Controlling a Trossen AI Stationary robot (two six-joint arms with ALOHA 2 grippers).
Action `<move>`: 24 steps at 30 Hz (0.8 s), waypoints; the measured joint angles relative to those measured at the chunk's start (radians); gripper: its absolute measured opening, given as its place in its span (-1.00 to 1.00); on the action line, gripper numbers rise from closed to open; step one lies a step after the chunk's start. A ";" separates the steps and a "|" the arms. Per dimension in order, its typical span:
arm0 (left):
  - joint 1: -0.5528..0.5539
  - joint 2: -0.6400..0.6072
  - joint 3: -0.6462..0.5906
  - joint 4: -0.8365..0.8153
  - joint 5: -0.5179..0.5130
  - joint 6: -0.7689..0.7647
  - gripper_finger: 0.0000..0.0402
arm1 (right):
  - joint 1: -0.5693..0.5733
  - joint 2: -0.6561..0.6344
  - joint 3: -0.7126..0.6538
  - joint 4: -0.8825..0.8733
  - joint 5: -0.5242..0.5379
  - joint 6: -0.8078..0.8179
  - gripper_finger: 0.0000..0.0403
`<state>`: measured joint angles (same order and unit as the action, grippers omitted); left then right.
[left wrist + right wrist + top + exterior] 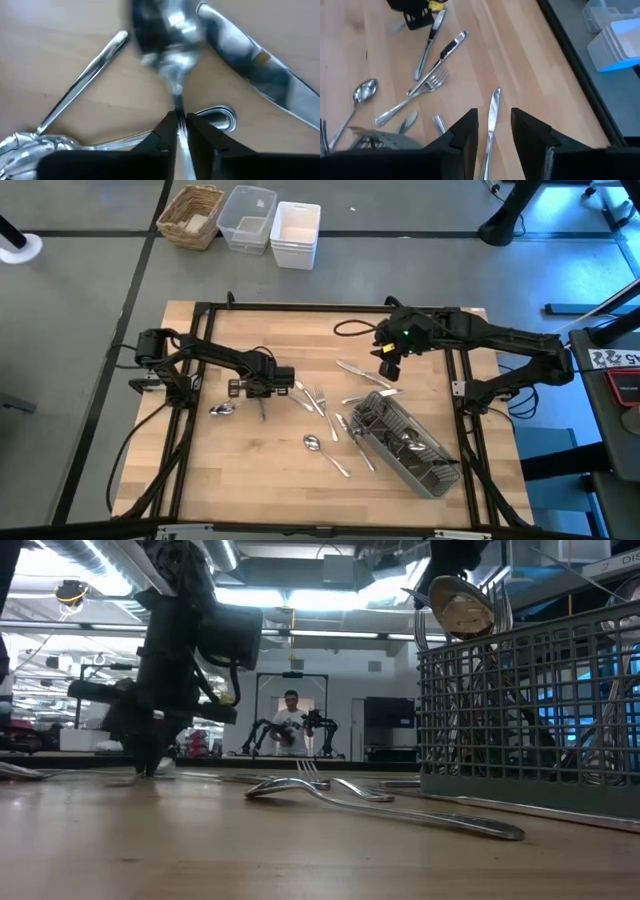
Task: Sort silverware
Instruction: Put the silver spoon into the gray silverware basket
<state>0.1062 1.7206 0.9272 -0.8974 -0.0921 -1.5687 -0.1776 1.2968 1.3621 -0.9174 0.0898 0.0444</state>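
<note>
In the high view, the left pincer [262, 392] is being held low over the bench [250, 480] at centre left, and the right pincer [388, 368] is hanging right of centre above a knife [362, 370]. Forks, spoons and knives are lying mid-frame beside the grey caddy [410, 442].

In the low view, a fork [380, 802] is lying centrally.

In the left wrist view, a spoon [167, 37] is being pinched by its handle.

In the right wrist view, the fingers [465, 131] are being kept apart, empty.

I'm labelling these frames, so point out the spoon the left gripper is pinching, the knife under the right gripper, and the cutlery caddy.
spoon [167, 37]: left wrist view, on its bowl.
knife [491, 117]: right wrist view, mid-blade.
cutlery caddy [430, 463]: high view, on its slatted side wall.
</note>
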 joint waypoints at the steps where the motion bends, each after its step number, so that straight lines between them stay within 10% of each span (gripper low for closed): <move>1: 0.000 0.000 0.000 0.000 -0.006 0.005 -0.93 | 0.000 0.000 0.000 -0.011 0.000 0.000 -0.41; 24: 0.001 -0.137 -0.006 0.144 -0.030 0.026 -0.99 | 0.000 0.000 0.000 -0.165 0.102 -0.125 -0.41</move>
<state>0.1076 1.5841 0.9211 -0.7535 -0.1221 -1.5423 -0.1776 1.2972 1.3621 -1.0824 0.1917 -0.0805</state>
